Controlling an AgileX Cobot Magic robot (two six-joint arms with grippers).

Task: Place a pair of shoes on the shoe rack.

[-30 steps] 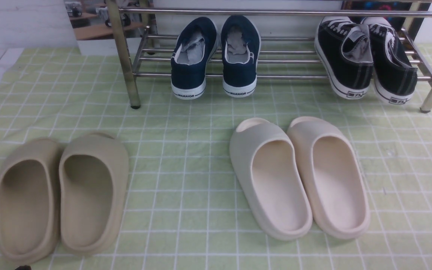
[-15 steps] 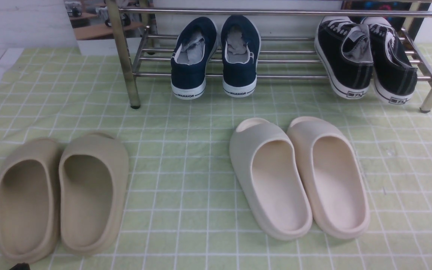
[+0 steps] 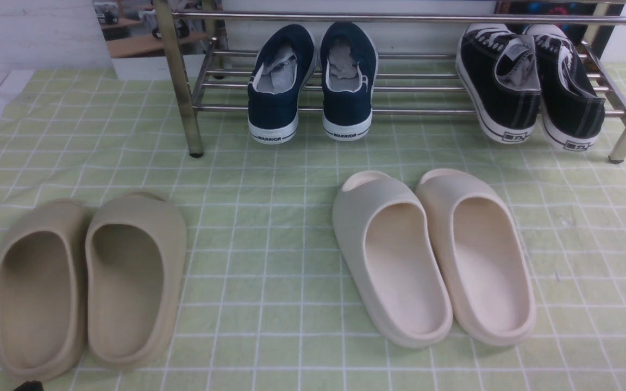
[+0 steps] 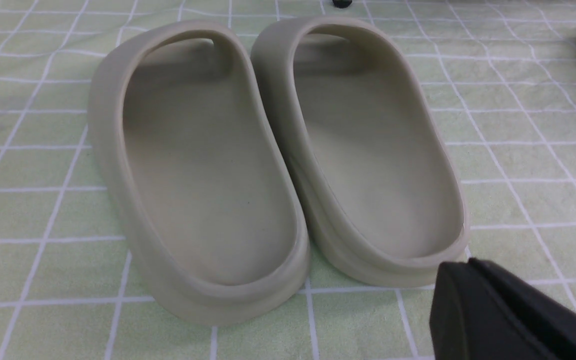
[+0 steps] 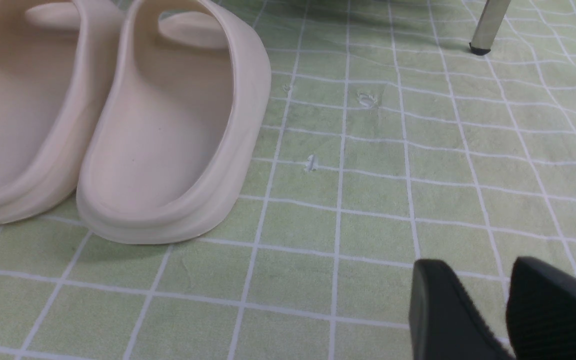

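Note:
The two navy slip-on shoes, left (image 3: 279, 87) and right (image 3: 348, 81), stand side by side on the lower bars of the shoe rack (image 3: 427, 111). Their toes point to the back and their white "WARRIOR" heels hang over the front bar. My left gripper (image 4: 468, 267) is shut and empty, low over the cloth just behind the heel of a beige slide; only its tip (image 3: 27, 385) shows in the front view. My right gripper (image 5: 483, 280) is open and empty, low over the cloth to the right of the cream slides.
A pair of black lace-up sneakers (image 3: 530, 87) sits on the rack's right end. Beige slides (image 3: 90, 282) lie front left and also show in the left wrist view (image 4: 268, 165). Cream slides (image 3: 432, 255) lie front centre-right. A green checked cloth (image 3: 269, 217) covers the floor. A rack leg (image 5: 488, 25) stands ahead of the right gripper.

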